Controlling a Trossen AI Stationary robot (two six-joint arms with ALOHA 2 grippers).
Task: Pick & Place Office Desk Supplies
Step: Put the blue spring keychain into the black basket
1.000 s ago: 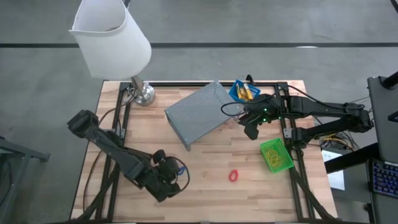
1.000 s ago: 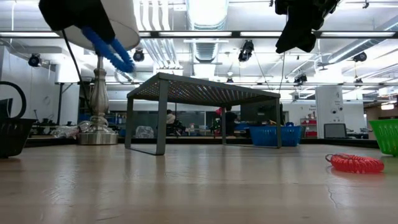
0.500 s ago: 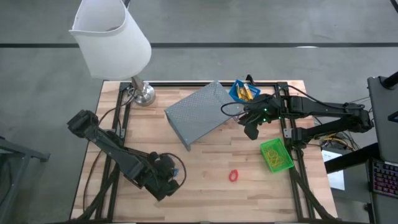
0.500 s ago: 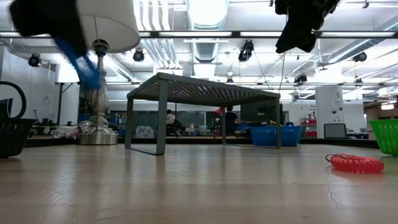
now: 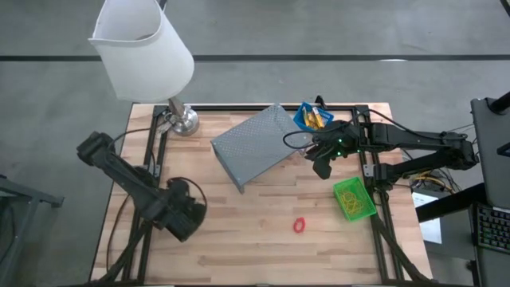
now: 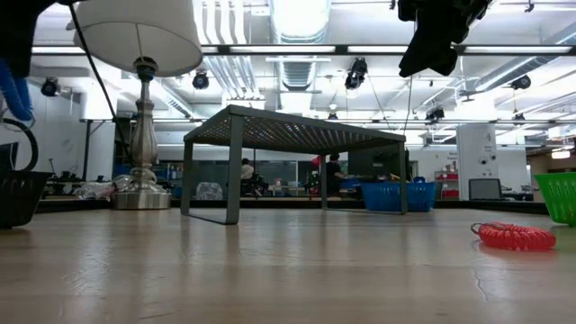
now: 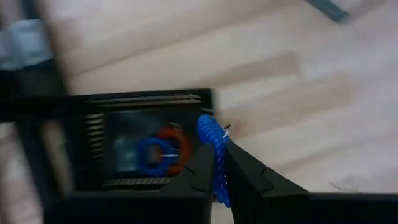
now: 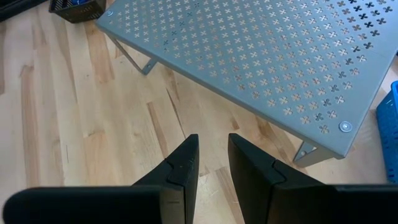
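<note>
Blue loop (image 7: 214, 155) — left gripper (image 7: 219, 180) — above black bin (image 7: 93, 124) rim.

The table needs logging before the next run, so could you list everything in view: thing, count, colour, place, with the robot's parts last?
Lamp: one, white shade, metal base, far left corner.
Perforated riser shelf: one, grey, far middle of the table.
Blue bin: one, far right, holding yellow pieces.
Green bin: one, right edge, holding yellow pieces.
Black bin: one, left side under the left gripper, a blue and a red loop inside.
Red coil loop: one, lying on the wood near the front, right of centre.
Blue coil loop: one, held in the left gripper.
People: a few, distant, in the room behind.
Left gripper: shut on the blue coil loop, over the black bin.
Right gripper: empty, hovering beside the riser shelf.
</note>
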